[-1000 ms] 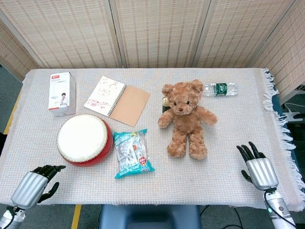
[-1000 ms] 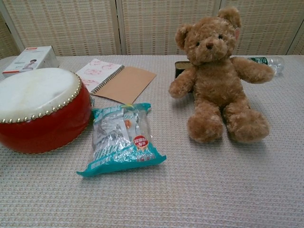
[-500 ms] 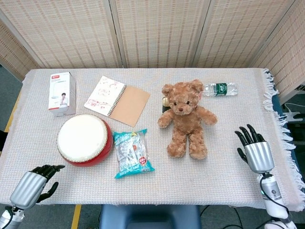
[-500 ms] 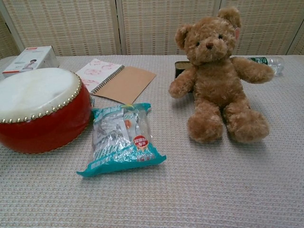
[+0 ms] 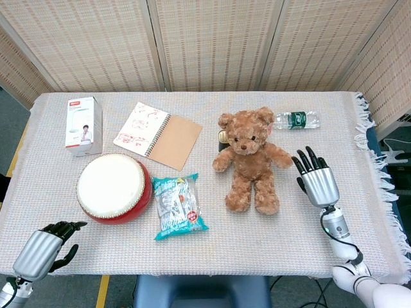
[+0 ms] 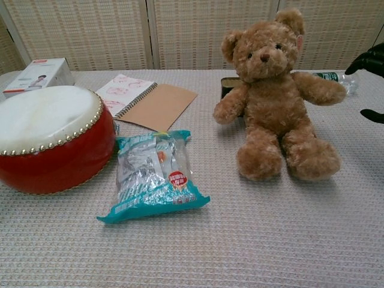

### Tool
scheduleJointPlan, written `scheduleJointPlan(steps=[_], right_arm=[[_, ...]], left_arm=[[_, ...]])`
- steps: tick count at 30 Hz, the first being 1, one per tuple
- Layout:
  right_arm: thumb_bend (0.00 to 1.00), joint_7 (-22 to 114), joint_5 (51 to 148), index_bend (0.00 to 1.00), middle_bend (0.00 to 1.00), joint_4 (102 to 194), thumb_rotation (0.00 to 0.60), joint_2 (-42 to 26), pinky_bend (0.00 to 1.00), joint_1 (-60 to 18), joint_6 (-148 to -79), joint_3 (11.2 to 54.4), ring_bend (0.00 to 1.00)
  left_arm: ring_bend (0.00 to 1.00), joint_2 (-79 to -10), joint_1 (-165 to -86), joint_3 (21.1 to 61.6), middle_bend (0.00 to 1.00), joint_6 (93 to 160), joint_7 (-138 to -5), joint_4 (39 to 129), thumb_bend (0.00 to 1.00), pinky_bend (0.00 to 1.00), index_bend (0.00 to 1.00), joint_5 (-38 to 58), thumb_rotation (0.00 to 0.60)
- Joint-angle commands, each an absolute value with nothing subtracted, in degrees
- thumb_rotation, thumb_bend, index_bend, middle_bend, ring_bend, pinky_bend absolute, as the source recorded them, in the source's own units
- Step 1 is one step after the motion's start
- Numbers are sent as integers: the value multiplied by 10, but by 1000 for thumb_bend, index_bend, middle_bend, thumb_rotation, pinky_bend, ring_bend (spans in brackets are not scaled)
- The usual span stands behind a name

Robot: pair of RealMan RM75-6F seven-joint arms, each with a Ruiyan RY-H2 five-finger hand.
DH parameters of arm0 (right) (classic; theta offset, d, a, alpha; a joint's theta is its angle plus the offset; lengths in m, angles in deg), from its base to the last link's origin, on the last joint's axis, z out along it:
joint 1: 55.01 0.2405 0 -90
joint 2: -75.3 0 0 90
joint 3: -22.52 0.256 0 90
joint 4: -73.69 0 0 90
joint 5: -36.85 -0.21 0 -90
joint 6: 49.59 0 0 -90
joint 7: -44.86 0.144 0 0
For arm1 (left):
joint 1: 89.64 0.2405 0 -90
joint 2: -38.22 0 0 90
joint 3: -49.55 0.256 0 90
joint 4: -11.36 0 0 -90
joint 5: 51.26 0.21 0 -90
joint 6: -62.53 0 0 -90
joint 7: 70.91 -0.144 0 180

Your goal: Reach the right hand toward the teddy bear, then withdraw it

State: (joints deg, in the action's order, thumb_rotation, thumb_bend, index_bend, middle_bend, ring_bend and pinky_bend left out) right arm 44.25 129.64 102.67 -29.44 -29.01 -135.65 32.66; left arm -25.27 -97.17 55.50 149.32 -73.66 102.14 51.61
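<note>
1. While the bear (image 5: 251, 158) sits mid-table, head toward the screens, legs toward us, our right hand (image 5: 316, 180) hovers just beside it, fingers spread, holding nothing.
2. A bottle (image 5: 296, 120) lies behind; a snack bag (image 5: 179, 205) lies left.
3. Our left hand (image 5: 45, 249) hovers at the table's edge, loosely curled, empty.

A brown teddy bear (image 6: 273, 99) sits upright on the cloth-covered worktop (image 6: 252, 240), arms spread. Dark fingertips of the right hand (image 6: 369, 66) show at the frame's right edge, just beside the bear's outstretched arm and apart from it; how they lie is unclear. Behind that arm lies a clear bottle (image 6: 336, 78). A dark tin (image 6: 229, 85) stands behind the bear's other arm. Left of the bear lies a teal snack packet (image 6: 153, 177), further left a red drum (image 6: 51, 138), and behind these an open spiral notebook (image 6: 147, 103) and a white box (image 6: 39, 75).
</note>
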Motion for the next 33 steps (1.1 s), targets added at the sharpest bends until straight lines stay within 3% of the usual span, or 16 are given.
scheduleJointPlan(steps=[1, 14, 20, 33], right_arm=[[131, 431, 1290, 281, 209, 962, 600, -337, 441, -256, -1352, 330, 126], [131, 407, 1263, 308, 231, 850, 600, -409, 490, -209, -1327, 327, 135], [131, 399, 1254, 408, 292, 824, 600, -423, 568, -200, -1346, 326, 181], [131, 376, 1237, 553, 335, 801, 600, -431, 616, -188, -1326, 320, 231]], left_arm=[[340, -252, -972, 555, 359, 1491, -735, 1021, 434, 513, 246, 515, 600], [340, -250, -972, 556, 359, 1495, -727, 1019, 433, 513, 246, 517, 600], [341, -249, -972, 556, 359, 1496, -725, 1018, 434, 513, 246, 519, 600], [340, -249, -972, 558, 359, 1494, -726, 1019, 434, 513, 246, 523, 600]])
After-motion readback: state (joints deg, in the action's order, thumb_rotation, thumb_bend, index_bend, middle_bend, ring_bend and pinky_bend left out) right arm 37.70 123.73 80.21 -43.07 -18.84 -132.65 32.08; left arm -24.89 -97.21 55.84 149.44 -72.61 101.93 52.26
